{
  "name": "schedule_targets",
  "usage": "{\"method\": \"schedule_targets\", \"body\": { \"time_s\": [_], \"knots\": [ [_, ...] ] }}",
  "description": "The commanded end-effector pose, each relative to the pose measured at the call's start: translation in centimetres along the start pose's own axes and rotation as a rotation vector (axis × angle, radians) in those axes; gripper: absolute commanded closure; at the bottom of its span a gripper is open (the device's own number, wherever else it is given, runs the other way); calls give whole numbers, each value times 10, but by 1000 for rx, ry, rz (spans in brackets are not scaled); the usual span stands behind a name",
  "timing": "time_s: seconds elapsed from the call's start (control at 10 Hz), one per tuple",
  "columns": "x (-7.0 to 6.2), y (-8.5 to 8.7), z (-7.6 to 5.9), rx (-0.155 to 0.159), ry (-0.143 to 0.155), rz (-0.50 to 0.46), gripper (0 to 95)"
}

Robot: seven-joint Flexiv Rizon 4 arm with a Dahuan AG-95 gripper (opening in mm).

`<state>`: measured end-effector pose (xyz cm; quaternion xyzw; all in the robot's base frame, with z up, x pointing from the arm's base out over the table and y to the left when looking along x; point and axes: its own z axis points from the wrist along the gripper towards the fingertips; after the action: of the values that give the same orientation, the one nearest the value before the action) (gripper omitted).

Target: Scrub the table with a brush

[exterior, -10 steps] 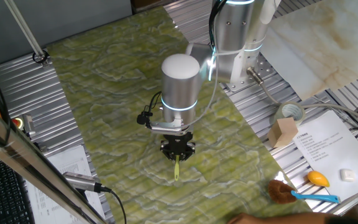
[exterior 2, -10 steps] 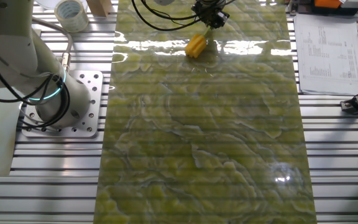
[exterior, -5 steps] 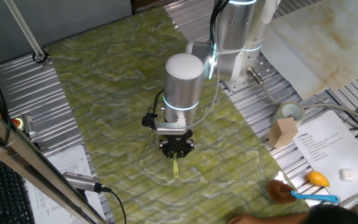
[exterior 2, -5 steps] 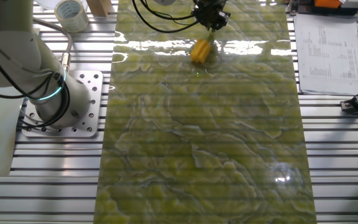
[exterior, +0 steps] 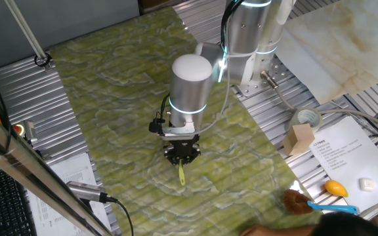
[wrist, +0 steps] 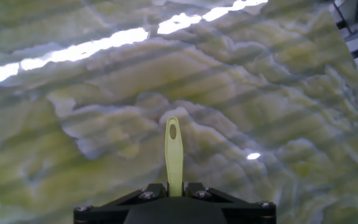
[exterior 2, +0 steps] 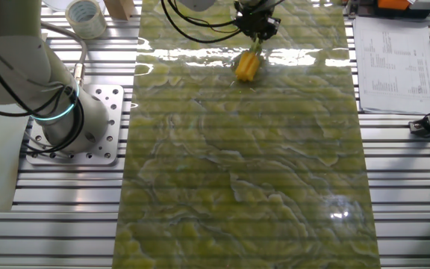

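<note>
Now over the near-edge half of the table, gripper pointing down, closed on the brush by its thin yellow-green handle. From one fixed view, only the handle's free end showing below the black fingers, a pale green stick slanting down onto the marbled surface. From the other fixed view, gripper at the far end of the table, with the yellow blocky head hanging below it, tilted, low over a bright strip of glare; touching the surface or just above it, cannot tell. Through the hand view, handle of the brush rising straight up between the two black jaws, an oval hole near its rounded tip, green-and-pale veined table behind it; head out of sight there. Jaws pressed on either side of the stick, no gap visible.

Around the table, ribbed metal surface on both sides. Off to the right in one fixed view: beige marble slab, roll of tape, small cardboard box just beside the tape, printed sheet, orange object and small white block on the sheet. Nearer the bottom edge, brown-bristled brush with a blue handle, well apart from the gripper. Robot base bolted to the metal at the left in the other fixed view, tape beyond it, another printed sheet on the right
</note>
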<state>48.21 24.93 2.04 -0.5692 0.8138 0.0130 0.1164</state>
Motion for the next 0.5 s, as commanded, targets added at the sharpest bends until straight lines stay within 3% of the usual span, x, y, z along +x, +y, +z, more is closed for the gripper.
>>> {"method": "schedule_targets", "body": {
  "time_s": [0.1, 0.5],
  "knots": [
    [-1, -5, -4, -4, 6, -42, 950],
    [-1, -3, -2, -28, -37, 43, 950]
  ]
}}
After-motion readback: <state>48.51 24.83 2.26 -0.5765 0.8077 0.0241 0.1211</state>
